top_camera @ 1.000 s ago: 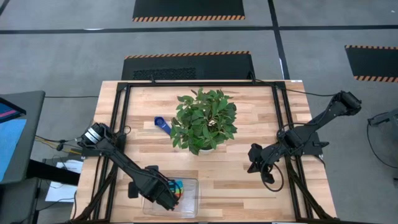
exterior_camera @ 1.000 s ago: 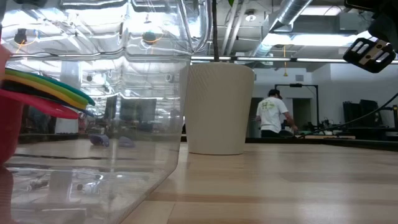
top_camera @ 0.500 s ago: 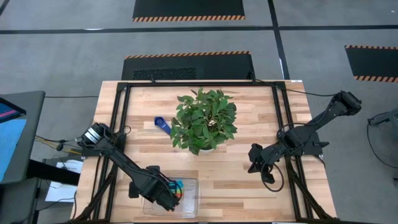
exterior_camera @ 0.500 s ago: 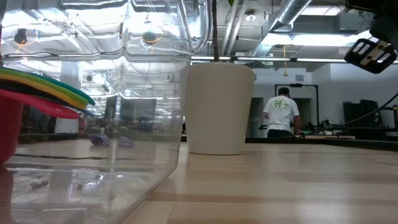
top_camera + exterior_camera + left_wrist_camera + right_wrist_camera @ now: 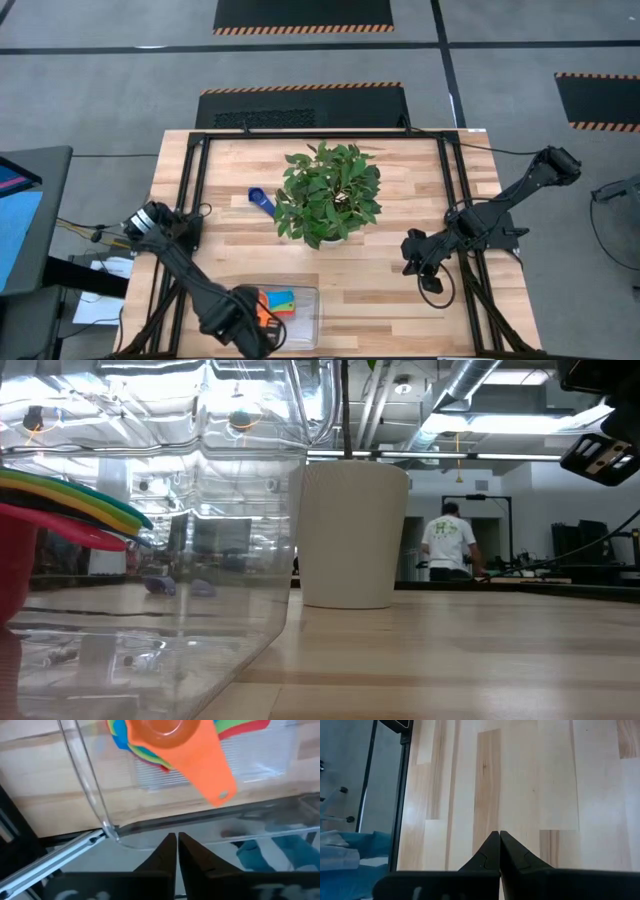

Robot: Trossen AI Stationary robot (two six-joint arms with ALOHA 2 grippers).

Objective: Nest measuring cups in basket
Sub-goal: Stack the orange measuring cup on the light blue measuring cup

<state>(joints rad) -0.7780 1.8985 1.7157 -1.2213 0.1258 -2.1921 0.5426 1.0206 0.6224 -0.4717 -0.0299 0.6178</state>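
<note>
Left claw pressed together, empty, at the basket's near edge

Just ahead of the left claw [image 5: 177, 838], the orange cup [image 5: 182, 750] tops the stack in the basket [image 5: 85, 795]; farther off, a dark blue cup [image 5: 261, 200] lies beside the plant [image 5: 328, 193]: fetching it risks brushing leaves.

I see the potted plant [image 5: 327, 194] blocking the table's [image 5: 400, 300] centre, with a dark blue cup [image 5: 261, 201] just beside it. Bare wood lies between the basket [image 5: 308, 322] and the right gripper [image 5: 408, 262].
</note>
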